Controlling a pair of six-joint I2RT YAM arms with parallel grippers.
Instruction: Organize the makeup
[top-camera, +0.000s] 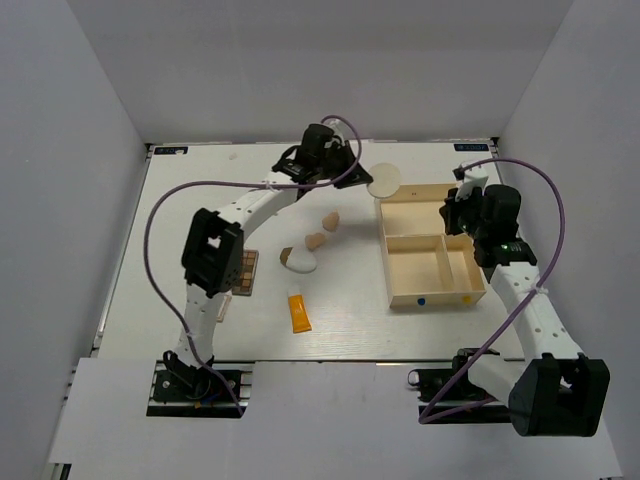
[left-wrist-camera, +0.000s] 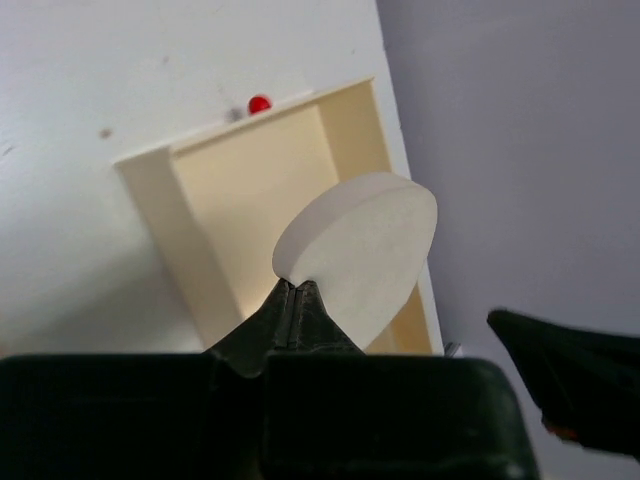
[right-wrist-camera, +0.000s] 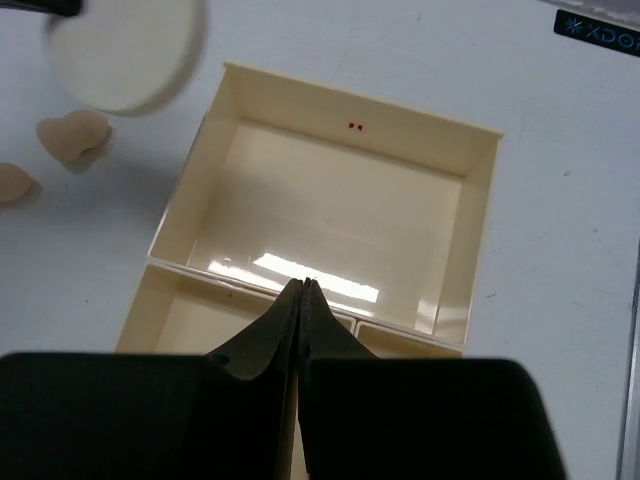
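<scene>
My left gripper (left-wrist-camera: 293, 285) is shut on the edge of the round cream puff (left-wrist-camera: 362, 248) and holds it in the air just left of the pale wooden box's far corner (top-camera: 384, 180). The puff also shows in the right wrist view (right-wrist-camera: 125, 55). My right gripper (right-wrist-camera: 302, 285) is shut and empty above the box's right side. Two peach egg sponges (top-camera: 330, 221) (top-camera: 315, 241), the white-and-brown teardrop sponge (top-camera: 299, 260), the orange tube (top-camera: 298, 313) and the brown eyeshadow palette (top-camera: 245, 272) lie on the table left of the box. The square compact is hidden.
The pale wooden box (top-camera: 404, 277) has one large far compartment and smaller near ones, all bare inside as far as shown (right-wrist-camera: 330, 215). Grey walls stand close behind and beside the table. The left arm stretches across the table's left half.
</scene>
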